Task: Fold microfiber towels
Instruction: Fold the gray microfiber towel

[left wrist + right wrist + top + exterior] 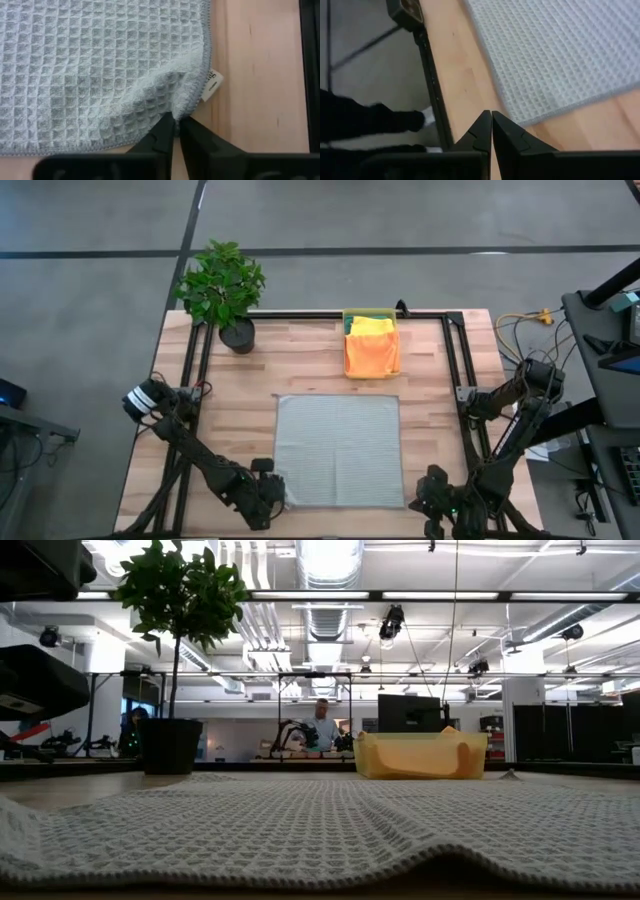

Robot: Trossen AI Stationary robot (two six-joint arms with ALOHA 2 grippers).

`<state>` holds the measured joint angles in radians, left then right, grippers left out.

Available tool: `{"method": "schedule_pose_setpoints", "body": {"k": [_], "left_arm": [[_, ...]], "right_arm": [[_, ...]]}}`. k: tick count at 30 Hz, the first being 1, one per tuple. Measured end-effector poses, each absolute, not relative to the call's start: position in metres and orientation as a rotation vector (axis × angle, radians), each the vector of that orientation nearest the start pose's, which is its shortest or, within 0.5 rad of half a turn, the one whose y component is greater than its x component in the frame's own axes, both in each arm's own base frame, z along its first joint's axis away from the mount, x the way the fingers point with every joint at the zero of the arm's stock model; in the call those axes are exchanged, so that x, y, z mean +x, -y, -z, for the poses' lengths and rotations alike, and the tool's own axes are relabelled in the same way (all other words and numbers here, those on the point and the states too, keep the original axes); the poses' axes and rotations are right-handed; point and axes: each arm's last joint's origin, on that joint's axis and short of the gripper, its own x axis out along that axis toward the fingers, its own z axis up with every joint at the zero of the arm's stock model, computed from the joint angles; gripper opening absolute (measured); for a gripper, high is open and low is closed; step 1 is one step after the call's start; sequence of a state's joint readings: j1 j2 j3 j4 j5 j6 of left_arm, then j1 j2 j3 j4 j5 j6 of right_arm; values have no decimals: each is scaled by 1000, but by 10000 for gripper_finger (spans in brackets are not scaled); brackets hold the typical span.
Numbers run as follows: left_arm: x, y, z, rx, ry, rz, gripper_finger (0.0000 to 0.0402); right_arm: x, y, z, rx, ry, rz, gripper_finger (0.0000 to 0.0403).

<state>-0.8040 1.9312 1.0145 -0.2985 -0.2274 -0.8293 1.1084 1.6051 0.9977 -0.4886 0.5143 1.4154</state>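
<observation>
A light grey microfiber towel (340, 450) is lying spread flat in the middle of the wooden tabletop (250, 375), its waffle weave filling the foreground of the low view, with a shallow ripple along the near edge. At its near left corner the left tool (177, 122) is pinching the cloth, fingers drawn together on a small gathered fold of the hem just beside a white care label (212, 84) that is sticking out from the edge. In the high view the left tool (268, 492) is sitting right at that corner, its arm stretching back along the tabletop's left side.

The right tool (491, 119) is hovering over bare wood just off the towel's near right corner, its fingers pressed together on nothing, apart from the cloth. In the high view it (437, 502) is showing near the tabletop's front edge, right of the towel.

Beyond the grey towel, a yellow plastic bin (371, 330) is standing at the far side, with an orange towel (370, 355) lying inside at its near side and a yellow towel (372, 326) lying on top. A potted plant (222, 290) is standing at the far left corner. In the room behind, a person (322, 726) is sitting at a desk.
</observation>
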Motion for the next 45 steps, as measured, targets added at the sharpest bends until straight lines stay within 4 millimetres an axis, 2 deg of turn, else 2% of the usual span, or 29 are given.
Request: {"method": "schedule_pose_setpoints", "body": {"k": [5, 10, 17, 21, 25, 30, 34, 37, 45], "left_arm": [[245, 245, -108, -135, -1160, 37, 11], [246, 246, -110, -135, -1165, 36, 12], [247, 247, -112, -139, -1163, 39, 12], [247, 247, -114, -145, -1158, 43, 12], [246, 247, -116, -149, -1154, 47, 12], [247, 247, -116, -150, -1154, 48, 12], [247, 247, -116, -151, -1154, 48, 12], [246, 247, -116, -151, -1154, 48, 12], [246, 247, -116, -154, -1154, 48, 12]], "right_arm": [[150, -268, -194, 305, -906, -6, 19], [151, -265, -190, 83, -902, -99, 65], [153, -252, -173, -9, -964, -121, 151], [156, -253, -169, -49, -943, -210, 181], [158, -253, -163, -45, -933, -285, 186], [163, -241, -152, -58, -957, -258, 174], [169, -240, -150, -88, -962, -371, 169], [171, -239, -142, -107, -1001, -389, 165], [181, -255, -121, -163, -1049, -425, 151]]}}
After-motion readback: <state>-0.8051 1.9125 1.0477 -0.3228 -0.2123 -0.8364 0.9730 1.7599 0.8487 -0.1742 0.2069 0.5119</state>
